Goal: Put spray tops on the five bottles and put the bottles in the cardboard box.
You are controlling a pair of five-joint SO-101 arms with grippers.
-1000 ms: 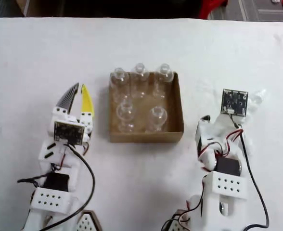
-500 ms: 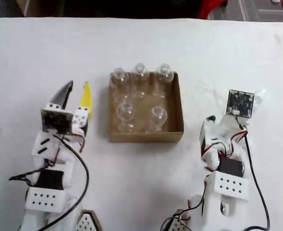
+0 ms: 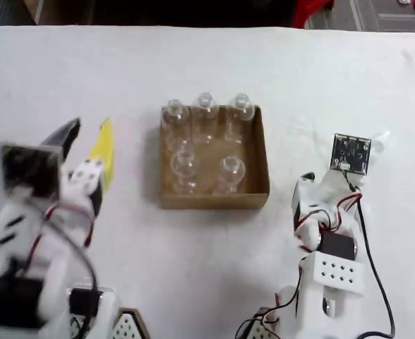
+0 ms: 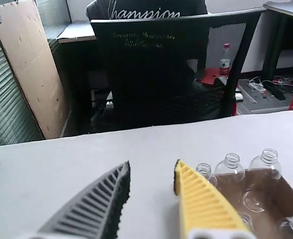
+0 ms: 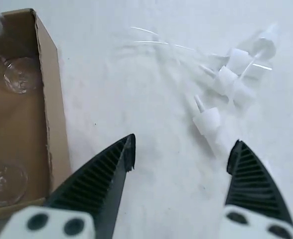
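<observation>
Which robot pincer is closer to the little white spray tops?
Right. The right pincer is open, just short of the spray tops on the table. The left pincer is away on the far side of the cardboard box.

Left gripper [image 3: 89, 128] swung left and upward, farther from cardboard box [image 3: 214, 200].

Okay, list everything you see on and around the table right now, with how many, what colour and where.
bottles: five, clear, standing uncapped in the box
cardboard box: one, brown, mid-table between the arms
spray tops: several, white, loose pile on the table beyond the right hand
table: one, white
chair: one, black, behind the table
cardboard sheet: one, brown, leaning beside the chair
left hand: grey and yellow fingers, open, beside the box
right hand: black fingers, open, above the table near the tops
</observation>
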